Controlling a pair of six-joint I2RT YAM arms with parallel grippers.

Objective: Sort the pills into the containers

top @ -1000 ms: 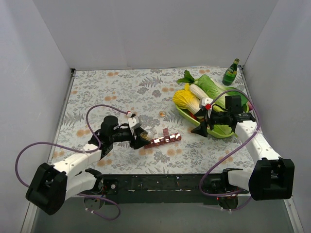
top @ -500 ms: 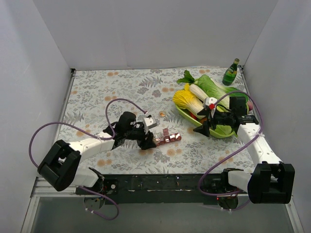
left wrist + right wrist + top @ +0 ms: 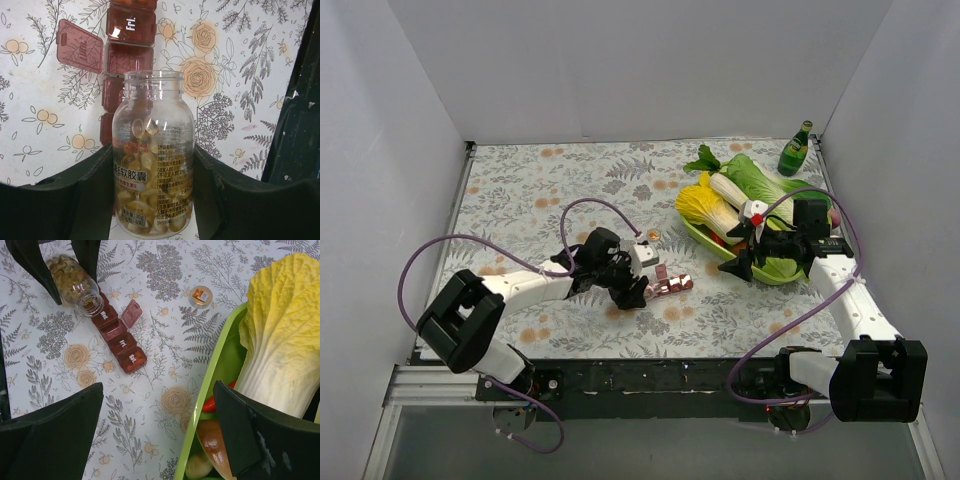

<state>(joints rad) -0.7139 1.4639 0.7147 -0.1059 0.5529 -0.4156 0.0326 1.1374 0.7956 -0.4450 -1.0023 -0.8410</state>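
My left gripper (image 3: 632, 288) is shut on a clear lidless jar (image 3: 152, 160) full of yellowish-tan pills (image 3: 145, 165). It holds the jar tilted, mouth over the middle of the dark-red container strip (image 3: 668, 285). In the left wrist view the strip (image 3: 131, 55) runs away from the jar mouth, with one compartment lid (image 3: 80, 45) flipped open. In the right wrist view, the jar (image 3: 75, 282) shows mouth down at the strip (image 3: 117, 337). My right gripper (image 3: 740, 265) is open and empty, above the mat beside the green tray; it also shows in its own wrist view (image 3: 160, 435).
The jar's gold lid (image 3: 653, 234) lies on the mat behind the strip, and shows in the right wrist view (image 3: 201, 295). A long green tray (image 3: 220, 365) of vegetables, including a yellow cabbage (image 3: 285, 330), stands at the right. A green bottle (image 3: 796, 148) stands at the back right corner.
My left arm has swung right and forward, carrying the jar from the strip's left up to its middle. The right arm has hardly moved.
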